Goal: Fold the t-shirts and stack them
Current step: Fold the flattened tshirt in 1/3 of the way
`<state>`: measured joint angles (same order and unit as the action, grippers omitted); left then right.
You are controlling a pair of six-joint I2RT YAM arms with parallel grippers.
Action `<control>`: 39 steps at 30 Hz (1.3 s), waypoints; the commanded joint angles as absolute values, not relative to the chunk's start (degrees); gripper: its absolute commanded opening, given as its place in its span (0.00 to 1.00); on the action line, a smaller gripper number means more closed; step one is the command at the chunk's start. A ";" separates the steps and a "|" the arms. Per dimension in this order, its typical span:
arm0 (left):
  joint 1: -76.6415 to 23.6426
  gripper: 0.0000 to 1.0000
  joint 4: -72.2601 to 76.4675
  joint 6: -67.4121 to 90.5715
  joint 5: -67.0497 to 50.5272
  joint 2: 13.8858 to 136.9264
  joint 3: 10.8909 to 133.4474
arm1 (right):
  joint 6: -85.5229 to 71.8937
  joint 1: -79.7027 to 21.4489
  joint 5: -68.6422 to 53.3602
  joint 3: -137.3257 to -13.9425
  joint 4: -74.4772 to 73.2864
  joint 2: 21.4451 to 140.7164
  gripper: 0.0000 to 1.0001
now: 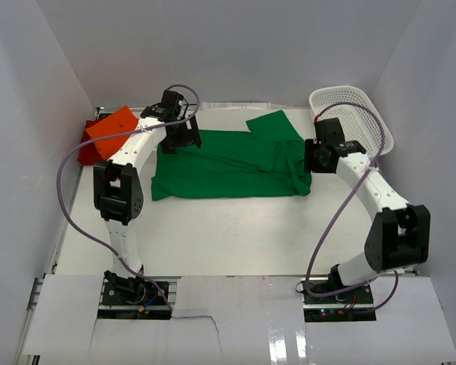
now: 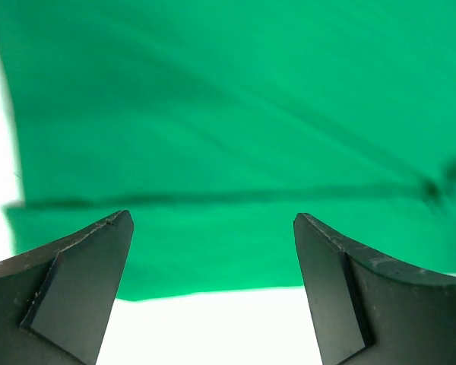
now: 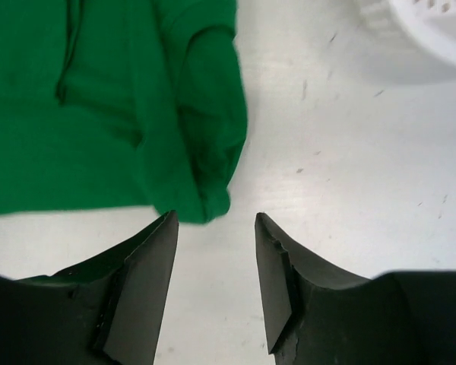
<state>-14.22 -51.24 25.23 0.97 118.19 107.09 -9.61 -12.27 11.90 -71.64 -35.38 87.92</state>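
Both released, our left gripper [image 2: 211, 220] hovers over the green shirt [image 1: 220, 163], our right gripper [image 3: 215, 218] just beside its edge.

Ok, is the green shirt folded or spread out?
Mostly spread: the green t-shirt lies wide across the table, only its right end rumpled and lapped over.

A white plastic mesh basket [image 1: 342, 90] stands in the far right corner of the pale counter [image 1: 228, 228], tilted against the right wall. Plain white walls [image 1: 228, 46] enclose the counter on three sides. The right wrist view shows small dark scuffs on the counter near the basket's rim.
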 commanded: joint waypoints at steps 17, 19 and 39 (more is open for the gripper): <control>-15.38 0.98 -45.53 29.18 -5.54 124.18 95.45 | -8.88 -18.10 9.92 -59.85 -25.05 92.71 0.53; -15.38 0.98 -45.70 29.09 -4.66 124.71 95.45 | -9.05 -18.28 12.64 -59.94 -24.87 93.86 0.53; -14.24 0.98 -48.51 25.14 4.13 124.45 94.13 | -8.61 -19.60 27.67 -63.97 -32.22 98.51 0.08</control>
<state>-15.51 -47.70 27.42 -0.64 122.69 95.37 -9.30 -18.98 23.35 -60.38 -27.75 97.27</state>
